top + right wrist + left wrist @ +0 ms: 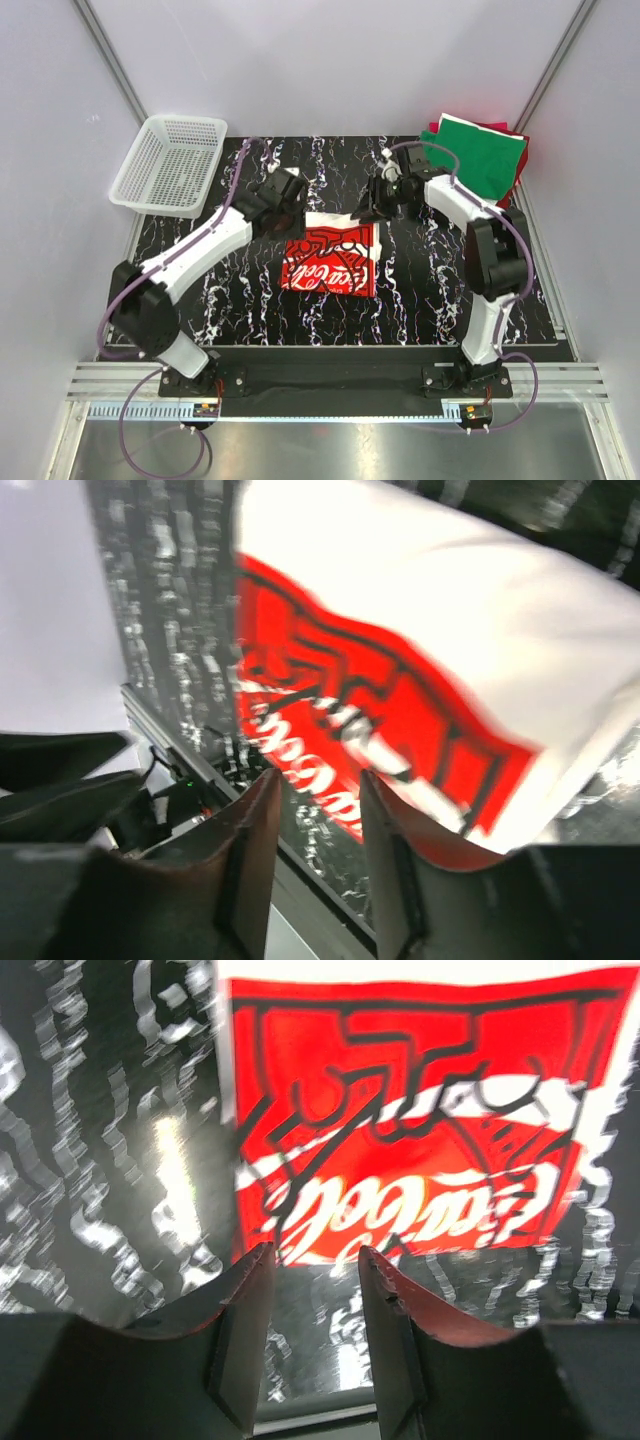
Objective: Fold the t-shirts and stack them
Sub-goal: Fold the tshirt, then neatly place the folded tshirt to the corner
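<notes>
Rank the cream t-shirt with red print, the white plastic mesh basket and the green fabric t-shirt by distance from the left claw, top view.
From the left claw:
1. the cream t-shirt with red print, right beside it, table centre
2. the white plastic mesh basket, far-left corner
3. the green fabric t-shirt, far-right corner

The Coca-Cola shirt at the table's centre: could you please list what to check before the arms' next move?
1. Left end effector empty, fingers apart: ok.
2. Right end effector empty, fingers apart: ok.
3. Coca-Cola shirt lying folded, print up: ok.
4. Its edges squared: cannot tell, wrist views are blurred.
5. Green shirt lying on red shirt, far right corner: ok.
6. Basket away from both arms: ok.
</notes>
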Available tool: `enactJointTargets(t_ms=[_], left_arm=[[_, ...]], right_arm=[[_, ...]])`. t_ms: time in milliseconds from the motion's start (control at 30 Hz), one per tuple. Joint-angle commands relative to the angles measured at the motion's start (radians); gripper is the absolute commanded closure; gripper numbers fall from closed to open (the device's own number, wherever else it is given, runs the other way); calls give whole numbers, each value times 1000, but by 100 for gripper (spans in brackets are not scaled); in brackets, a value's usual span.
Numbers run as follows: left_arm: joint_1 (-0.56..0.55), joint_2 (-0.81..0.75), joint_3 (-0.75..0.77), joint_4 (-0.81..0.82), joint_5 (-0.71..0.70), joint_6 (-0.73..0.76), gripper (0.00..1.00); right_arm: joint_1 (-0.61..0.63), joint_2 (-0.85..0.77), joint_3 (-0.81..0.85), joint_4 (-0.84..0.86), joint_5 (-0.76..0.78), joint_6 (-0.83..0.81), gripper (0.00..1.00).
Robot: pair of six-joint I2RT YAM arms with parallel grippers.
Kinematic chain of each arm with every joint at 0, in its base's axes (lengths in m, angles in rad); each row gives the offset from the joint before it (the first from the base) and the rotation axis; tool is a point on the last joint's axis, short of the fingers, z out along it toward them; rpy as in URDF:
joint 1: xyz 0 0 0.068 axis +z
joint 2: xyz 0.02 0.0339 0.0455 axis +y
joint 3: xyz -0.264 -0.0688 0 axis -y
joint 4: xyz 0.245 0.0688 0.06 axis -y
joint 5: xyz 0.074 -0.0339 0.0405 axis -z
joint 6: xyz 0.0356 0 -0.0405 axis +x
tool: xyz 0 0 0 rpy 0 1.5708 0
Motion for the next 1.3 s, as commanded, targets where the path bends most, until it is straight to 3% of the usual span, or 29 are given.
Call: enactJointTargets(t_ms=[0, 133, 333, 633, 733, 800, 900, 1067, 1200, 1267], left_arm=[[88, 110, 99, 120, 153, 59, 58], [168, 265, 180, 180, 282, 47, 62], [211, 520, 320, 191, 325, 50, 65], [282, 706, 450, 107, 195, 77, 68], [294, 665, 455, 87, 169, 77, 68], [288, 593, 455, 80, 167, 80, 59], [283, 513, 515, 36, 179, 85, 49], [260, 378, 619, -122, 178, 102, 42], [231, 195, 475, -128, 162, 116, 40], [214, 79, 322, -107, 130, 108, 39]], right_arm=[[-49, 93, -15, 22, -55, -30, 58], [-91, 185, -95, 99, -86, -45, 60], [-108, 295, -152, 171, -132, -33, 62], [-112, 285, -213, 110, -91, -85, 59], [-111, 230, -238, 117, -117, -76, 54], [-101, 170, -227, 98, -123, -85, 49], [-68, 83, -158, 19, -137, -122, 32], [-60, -74, -136, -27, -100, -102, 11], [-62, -191, -248, -22, -2, -105, 3], [-63, -205, -300, 2, 44, -105, 2]])
